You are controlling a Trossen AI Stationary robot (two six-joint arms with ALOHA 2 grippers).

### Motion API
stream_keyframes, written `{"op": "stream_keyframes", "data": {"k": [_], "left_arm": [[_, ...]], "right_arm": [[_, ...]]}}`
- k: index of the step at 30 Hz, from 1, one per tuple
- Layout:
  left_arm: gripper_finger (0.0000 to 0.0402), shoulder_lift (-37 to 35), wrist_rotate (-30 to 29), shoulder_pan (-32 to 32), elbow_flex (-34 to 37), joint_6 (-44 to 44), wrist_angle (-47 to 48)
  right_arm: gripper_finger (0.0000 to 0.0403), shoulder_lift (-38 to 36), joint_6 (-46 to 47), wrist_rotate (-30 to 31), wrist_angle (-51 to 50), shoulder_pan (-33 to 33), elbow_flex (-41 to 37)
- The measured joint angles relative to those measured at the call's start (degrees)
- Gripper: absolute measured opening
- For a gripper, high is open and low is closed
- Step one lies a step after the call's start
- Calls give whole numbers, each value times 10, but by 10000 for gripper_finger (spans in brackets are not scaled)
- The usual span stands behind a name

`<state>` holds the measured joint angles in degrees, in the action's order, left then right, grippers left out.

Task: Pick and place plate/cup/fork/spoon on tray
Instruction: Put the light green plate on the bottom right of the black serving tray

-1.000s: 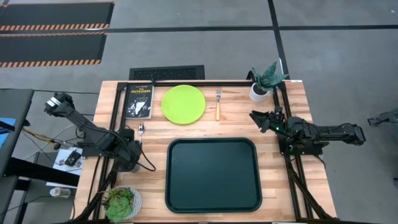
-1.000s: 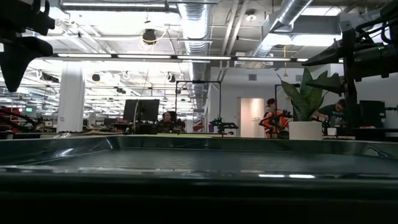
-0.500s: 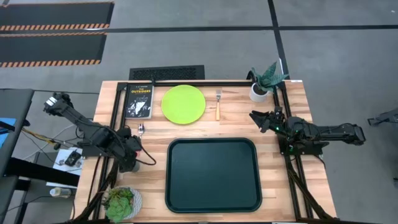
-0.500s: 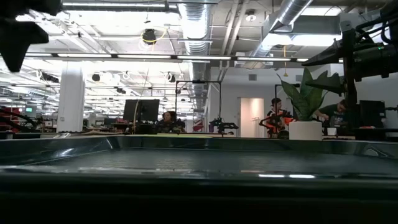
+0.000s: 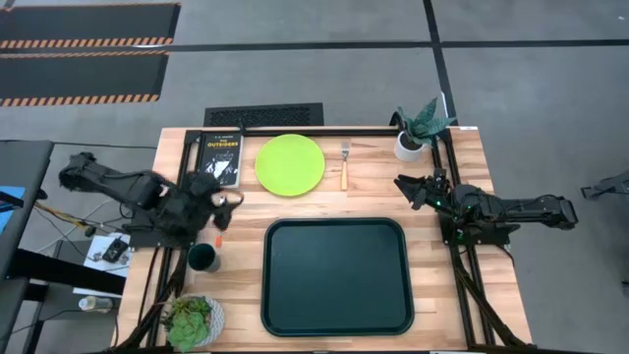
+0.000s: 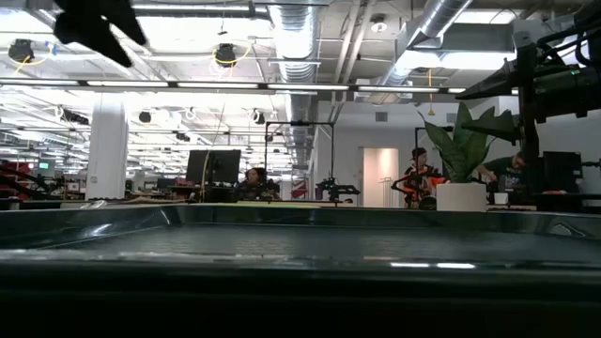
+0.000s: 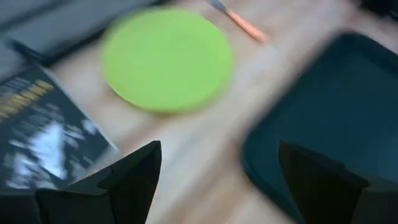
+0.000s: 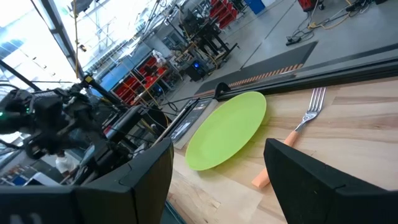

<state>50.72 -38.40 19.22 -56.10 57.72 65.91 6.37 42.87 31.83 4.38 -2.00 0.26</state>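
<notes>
The lime-green plate (image 5: 290, 164) lies flat at the table's far middle, with the fork (image 5: 345, 165) to its right. The dark green tray (image 5: 336, 275) lies in the near middle. The teal cup (image 5: 203, 258) stands upright on the table left of the tray. The spoon's red-orange handle (image 5: 218, 239) shows just beyond the cup. My left gripper (image 5: 224, 200) hangs open above the table between the cup and the plate; the plate (image 7: 166, 59) and the tray (image 7: 323, 112) lie ahead of it. My right gripper (image 5: 408, 187) waits open at the table's right side.
A black book (image 5: 219, 157) lies left of the plate. A white pot with a plant (image 5: 413, 138) stands at the far right corner, and another potted plant (image 5: 192, 320) at the near left corner. Black frame rails run along the table's left, right and far edges.
My left gripper has risen from low over the cup and swung toward the table's far edge, rolling about its own line as it went, fingers still apart. The cup, hidden under the arm before, now stands in plain sight. My right arm has kept still.
</notes>
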Motion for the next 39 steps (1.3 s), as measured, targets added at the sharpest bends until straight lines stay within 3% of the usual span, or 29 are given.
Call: {"op": "stream_keyframes", "data": {"k": [6, 12, 15, 20, 25, 29, 35, 39], "left_arm": [[306, 62, -18, -193, 0, -170, -136], [306, 141, 124, -395, 1, -349, -266], [306, 184, 169, -489, 1, -405, -315], [306, 277, 315, -618, 1, -444, -399], [306, 377, 359, -653, -1, -430, -456], [306, 414, 298, -620, -20, -426, -447], [306, 456, 287, -618, -8, -403, -449], [306, 482, 337, -632, 1, -382, -455]], "right_arm": [[276, 0, 2, 1, 1, 0, 0], [276, 0, 2, 2, 2, 0, 0], [276, 0, 2, 2, 2, 0, 0], [276, 0, 9, 3, 7, 0, 0], [276, 0, 33, 3, 7, 0, 0], [276, 0, 31, 3, 7, 0, 0], [276, 0, -18, -2, 4, 0, 0], [276, 0, -58, -3, 4, 0, 0]]}}
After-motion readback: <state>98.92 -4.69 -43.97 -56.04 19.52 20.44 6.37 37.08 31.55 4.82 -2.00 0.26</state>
